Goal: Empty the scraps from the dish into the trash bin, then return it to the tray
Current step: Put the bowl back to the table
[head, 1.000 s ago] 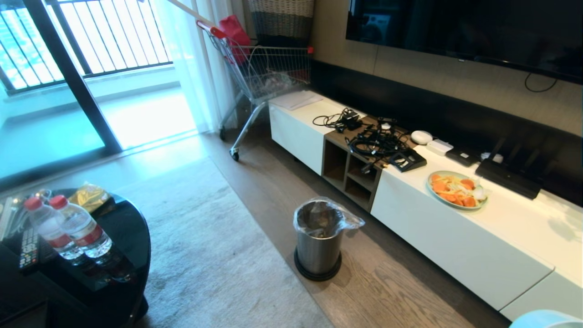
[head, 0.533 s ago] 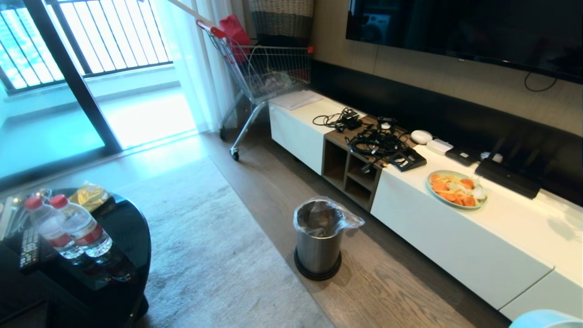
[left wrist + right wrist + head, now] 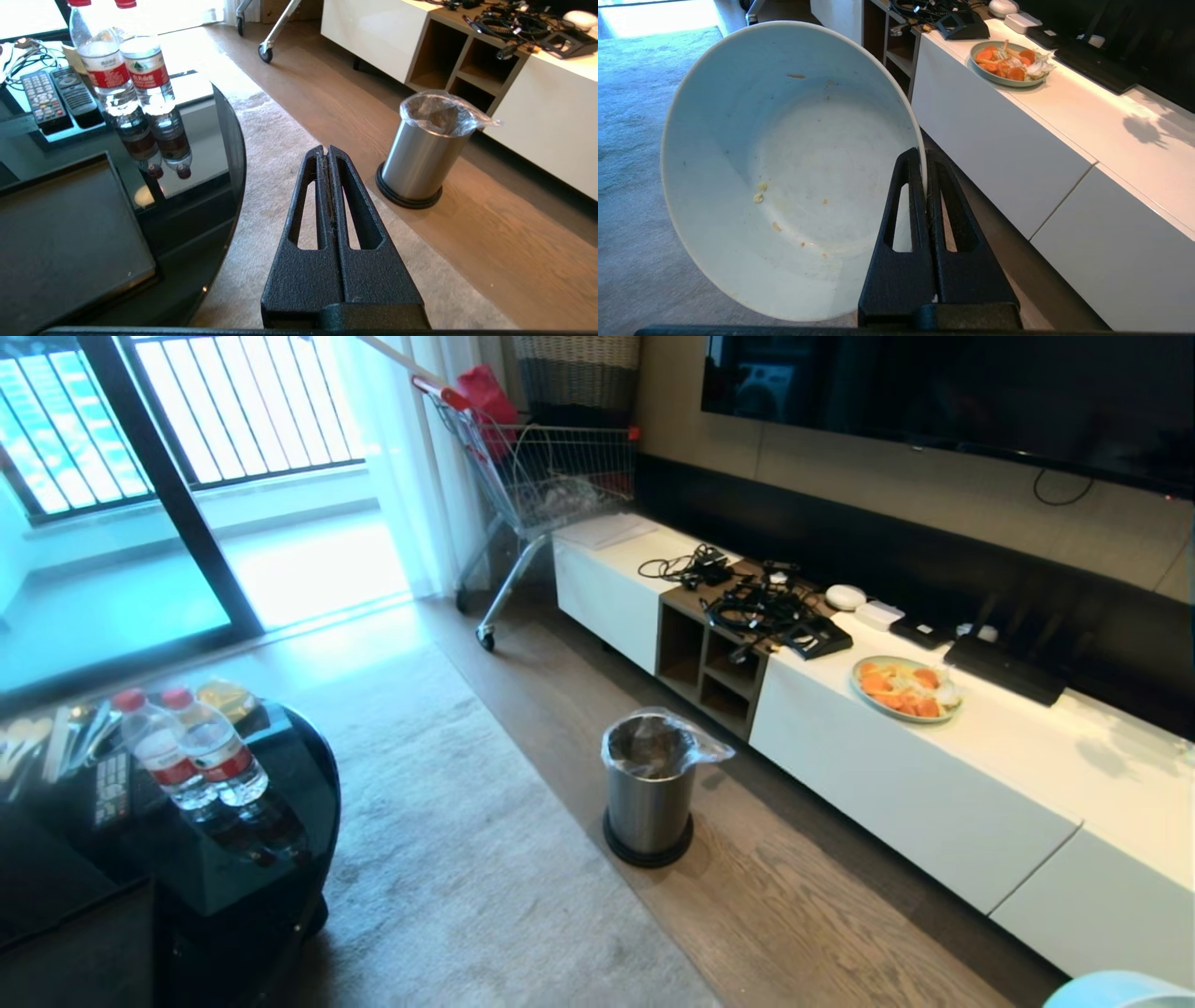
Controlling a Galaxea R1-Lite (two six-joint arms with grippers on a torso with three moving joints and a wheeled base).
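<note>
One dish [image 3: 784, 177], stiff, smooth ceramic and likely breakable, hangs tipped by its rim in the right pincer [image 3: 926, 186], nearly clean. Left pincer [image 3: 327, 154] is closed, empty. The tray [image 3: 60, 233] lies beside it on the glass table [image 3: 224, 140]; trash bin [image 3: 420, 154] stands ahead on the wooden floor [image 3: 490, 242].

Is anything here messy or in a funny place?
Nothing is spilled. Two things look odd: a shopping cart is parked indoors by the window, and a plate of orange slices sits on the TV cabinet beside a tangle of cables. The right gripper pinches the tipped dish by its rim; only crumbs remain.
</note>
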